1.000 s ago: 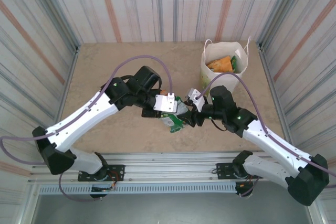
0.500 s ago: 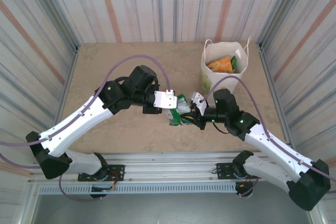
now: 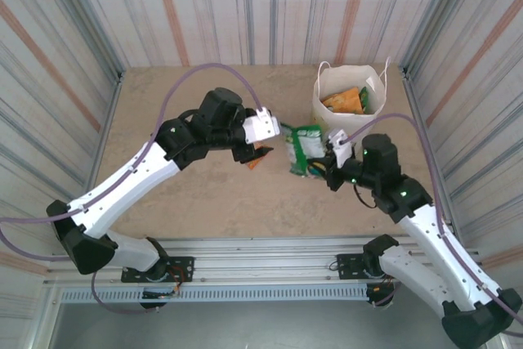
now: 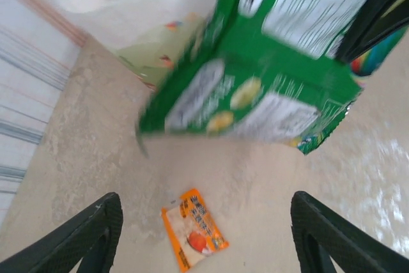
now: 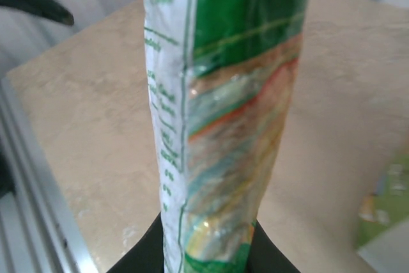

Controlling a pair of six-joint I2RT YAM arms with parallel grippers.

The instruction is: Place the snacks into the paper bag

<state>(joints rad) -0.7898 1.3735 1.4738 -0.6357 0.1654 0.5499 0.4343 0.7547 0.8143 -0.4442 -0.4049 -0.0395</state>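
The green packet is pinched tight in my right gripper. It is up off the table, with its broad face turned up, just beside the paper bag. I think I hold it here so it can slip in through the top. The bag stands open, with orange packets inside. My left gripper is spread wide and holds nothing. It hangs over the tiny orange sachet, which lies flat and looks like my next pick.
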